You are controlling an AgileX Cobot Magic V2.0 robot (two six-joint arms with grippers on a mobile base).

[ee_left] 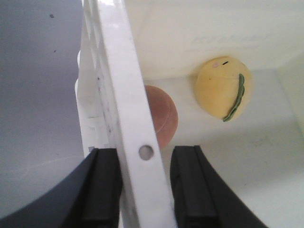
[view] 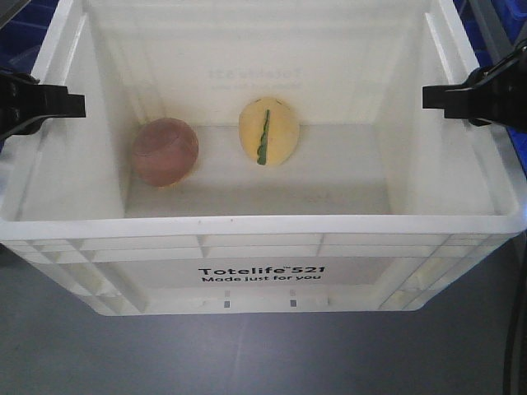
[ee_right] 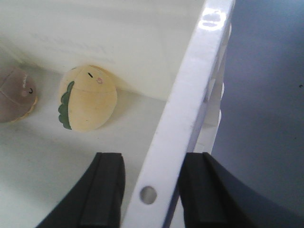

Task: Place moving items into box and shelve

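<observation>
exterior front-facing view: i'm looking down into the white box point(view: 263, 224), a big plastic tote with a ribbed rim and black print on its near side reading "totelife 521 made just for you". both moving items lie on its floor, towards the far wall. the pinkish-brown ball point(view: 165, 152) sits on the left, close to the left wall. the yellow egg shape point(view: 268, 132) lies just to the ball's right, near it but not touching, with its green stripe facing up. under the box there is a grey surface point(view: 263, 354), and a bit of blue plastic point(view: 18, 37) shows past the far corners.

in the left wrist view, the left gripper point(ee_left: 145, 190) straddles the box's left rim, with 1 black finger outside the wall and 1 inside. the pads look pressed against the rim, so it has the box clamped. the ball peeks out from behind the rim and the egg shape lies beyond it against the far wall.

in the right wrist view, the right gripper point(ee_right: 152, 190) does the same on the right rim. its 2 fingers sit either side of the white wall and are closed on it. from here a small drawn face shows on each of the 2 items.
</observation>
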